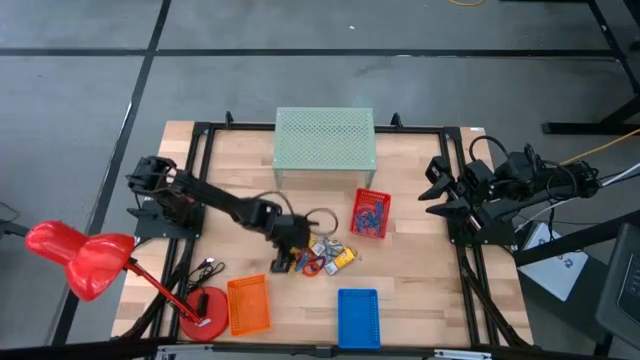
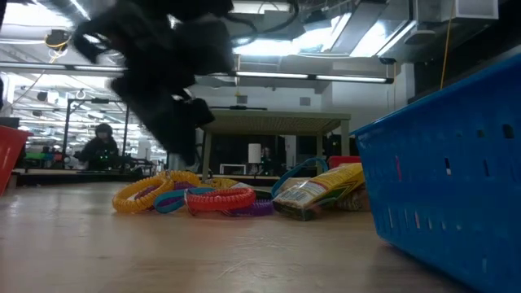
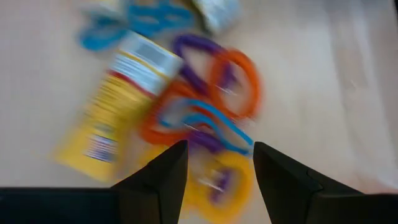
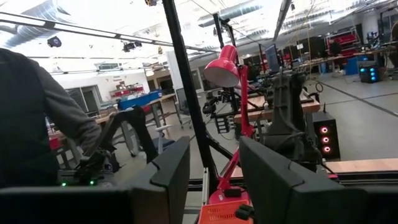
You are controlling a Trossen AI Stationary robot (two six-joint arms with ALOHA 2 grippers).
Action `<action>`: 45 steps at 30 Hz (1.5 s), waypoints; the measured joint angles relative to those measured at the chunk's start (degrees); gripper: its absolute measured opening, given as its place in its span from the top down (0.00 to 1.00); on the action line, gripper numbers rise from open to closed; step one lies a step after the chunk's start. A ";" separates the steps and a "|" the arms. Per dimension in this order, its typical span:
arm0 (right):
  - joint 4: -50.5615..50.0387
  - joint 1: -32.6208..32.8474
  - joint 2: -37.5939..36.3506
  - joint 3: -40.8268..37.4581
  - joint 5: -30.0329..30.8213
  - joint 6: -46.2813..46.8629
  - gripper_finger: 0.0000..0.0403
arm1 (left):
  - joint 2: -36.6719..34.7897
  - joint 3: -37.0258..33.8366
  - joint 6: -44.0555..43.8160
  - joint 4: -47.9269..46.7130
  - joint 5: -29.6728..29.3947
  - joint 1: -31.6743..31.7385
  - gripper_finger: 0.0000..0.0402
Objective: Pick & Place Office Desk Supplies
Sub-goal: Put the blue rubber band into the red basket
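Note:
The desk supplies lie in a small pile [image 1: 325,255] at the middle of the table: yellow [image 2: 151,191], red [image 2: 220,198], orange [image 3: 236,84] and purple [image 3: 193,50] rings, blue loop clips [image 3: 211,121] and yellow-and-silver packets [image 3: 115,118]. More blue clips fill a small red basket [image 1: 370,213]. My left gripper [image 1: 285,252] hangs open just over the left end of the pile, its fingers either side of a yellow ring [image 3: 217,180] below them. My right gripper [image 4: 214,180] is open and waits at the table's right edge [image 1: 445,195], facing the room.
An orange basket [image 1: 248,305] and a blue basket [image 1: 358,318] stand at the near edge, and a pale green perforated box [image 1: 324,140] at the far edge. A red desk lamp [image 1: 80,260] overhangs the near left corner. A person [image 4: 31,118] shows beyond the table.

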 joint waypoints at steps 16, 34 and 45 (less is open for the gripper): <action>-0.01 -0.02 0.00 0.00 1.55 0.02 0.65 | 10.51 14.71 10.19 5.47 5.20 8.86 0.62; -0.90 0.00 0.01 0.00 1.29 0.26 0.65 | 18.82 24.50 13.56 -1.18 8.04 6.85 0.59; -0.88 0.00 0.02 0.00 1.29 0.22 0.65 | 20.56 24.42 11.83 -1.33 6.44 7.32 0.59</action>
